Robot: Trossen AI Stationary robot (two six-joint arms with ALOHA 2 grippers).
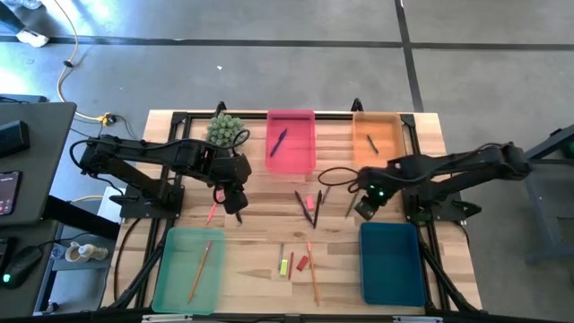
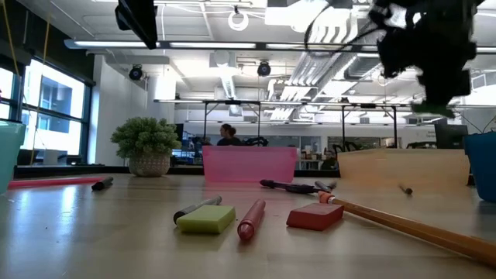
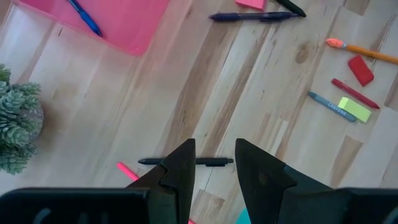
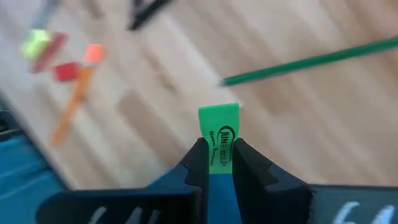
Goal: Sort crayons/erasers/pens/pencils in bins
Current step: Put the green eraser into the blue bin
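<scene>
My right gripper (image 1: 366, 208) is shut on a green eraser (image 4: 219, 134), above the table just beyond the dark blue bin (image 1: 392, 262). My left gripper (image 1: 238, 202) is open and empty. It hangs high above a black pen (image 3: 186, 161) that lies flat on the table, with a pink pencil (image 1: 213, 213) beside it. The pink bin (image 1: 291, 161) holds a blue pen (image 1: 279, 142). The orange bin (image 1: 387, 126) holds a dark stick (image 1: 371, 144). The pale green bin (image 1: 175, 269) holds an orange pencil (image 1: 199, 269). My right gripper pinches the green eraser between its two fingers, on the two narrow sides of its rear part (image 4: 219, 158). Its printed face shows, and its free end (image 4: 219, 113) sticks out past the fingertips. The eraser is lifted clear of the table.
Mid-table lie dark pens (image 1: 307, 206), a pink eraser (image 1: 310, 201) and a thin green stick (image 4: 311, 60). Nearer the front lie a yellow-green eraser (image 1: 284, 266), a red eraser (image 1: 302, 263), a grey crayon (image 3: 329, 106) and an orange pencil (image 1: 312, 269). A potted plant (image 1: 225, 128) stands far left.
</scene>
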